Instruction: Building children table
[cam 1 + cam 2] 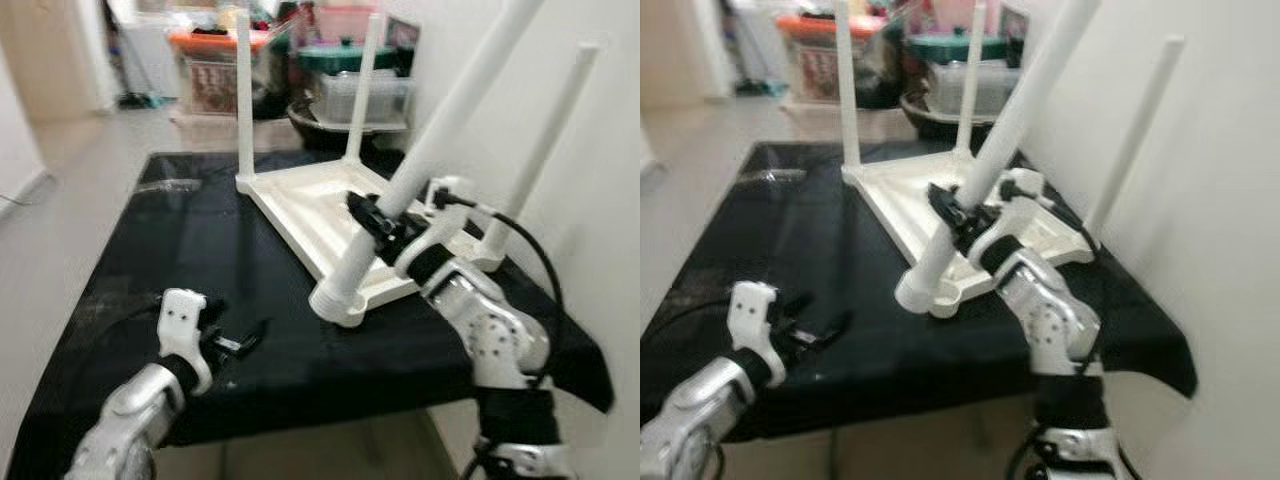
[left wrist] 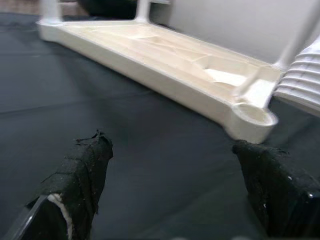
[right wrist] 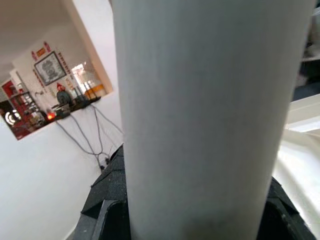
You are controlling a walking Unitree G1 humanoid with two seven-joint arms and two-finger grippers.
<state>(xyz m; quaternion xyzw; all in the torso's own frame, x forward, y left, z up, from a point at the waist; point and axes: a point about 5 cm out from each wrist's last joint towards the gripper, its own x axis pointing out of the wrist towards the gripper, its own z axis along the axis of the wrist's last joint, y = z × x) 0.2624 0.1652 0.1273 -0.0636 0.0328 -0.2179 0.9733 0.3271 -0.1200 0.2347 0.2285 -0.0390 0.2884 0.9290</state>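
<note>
A white children's table top (image 1: 300, 205) lies upside down on a black-covered table (image 1: 200, 250). Three white legs stand upright in its corners. My right gripper (image 1: 372, 222) is shut on the fourth leg (image 1: 450, 110), which leans steeply, its ribbed lower end (image 2: 305, 75) down at the near corner beside the round socket (image 2: 252, 114). The socket looks empty. The leg (image 3: 200, 125) sits close between the right fingers. My left gripper (image 1: 250, 338) moves open just above the black cloth, short of that near corner, with nothing between its fingers (image 2: 85, 175).
A white wall (image 1: 600, 200) runs close along the right side. Storage bins (image 1: 215, 60) and stacked bowls (image 1: 350, 95) crowd the floor behind the table. Pale floor (image 1: 70, 200) lies on the left. The cloth's front edge (image 1: 300, 405) is near my arms.
</note>
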